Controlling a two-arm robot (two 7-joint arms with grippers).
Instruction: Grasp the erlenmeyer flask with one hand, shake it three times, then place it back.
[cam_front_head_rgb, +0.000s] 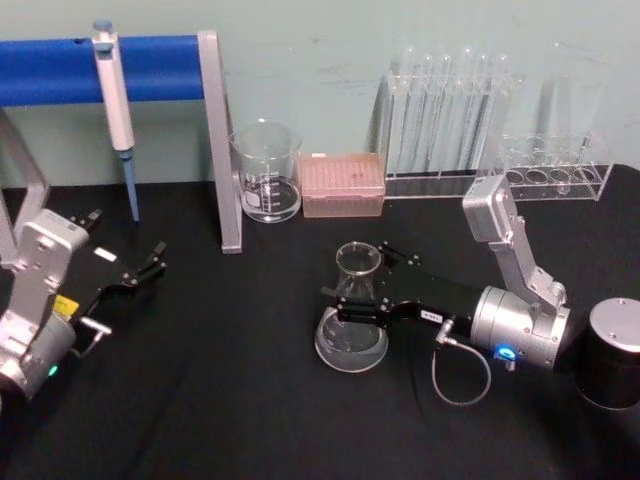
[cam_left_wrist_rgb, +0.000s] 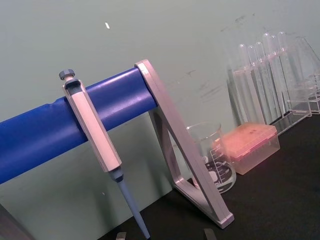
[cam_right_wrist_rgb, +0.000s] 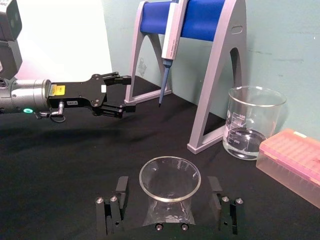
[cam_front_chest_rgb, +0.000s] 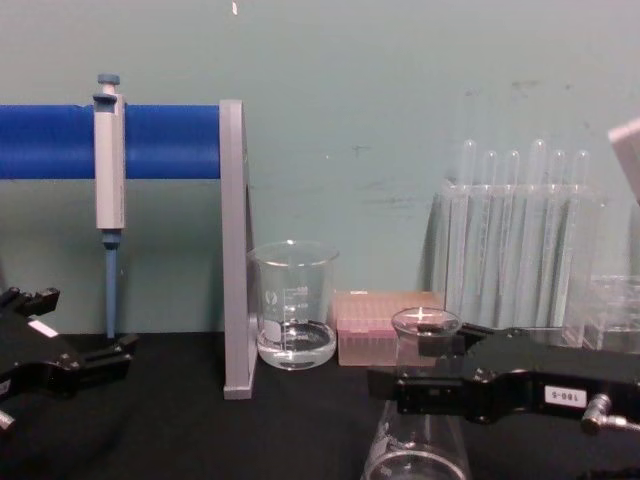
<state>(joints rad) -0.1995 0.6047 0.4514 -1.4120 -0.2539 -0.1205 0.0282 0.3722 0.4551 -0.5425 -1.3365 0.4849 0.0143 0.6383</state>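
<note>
The clear erlenmeyer flask (cam_front_head_rgb: 351, 338) stands upright on the black table, right of centre, with a little liquid in its base. My right gripper (cam_front_head_rgb: 358, 276) reaches in from the right and straddles the flask's neck. Its fingers (cam_right_wrist_rgb: 113, 210) are open, one on each side of the neck, with small gaps showing in the right wrist view around the flask (cam_right_wrist_rgb: 169, 201). In the chest view the right gripper (cam_front_chest_rgb: 405, 360) brackets the neck just below the rim of the flask (cam_front_chest_rgb: 418, 452). My left gripper (cam_front_head_rgb: 148, 268) rests open at the far left of the table, holding nothing.
A glass beaker (cam_front_head_rgb: 267, 172), a pink tip box (cam_front_head_rgb: 342, 185) and a rack of test tubes (cam_front_head_rgb: 450, 120) line the back. A blue pipette stand (cam_front_head_rgb: 150, 68) with a hanging pipette (cam_front_head_rgb: 115, 100) occupies the back left. A black cylinder (cam_front_head_rgb: 612, 350) sits at the right edge.
</note>
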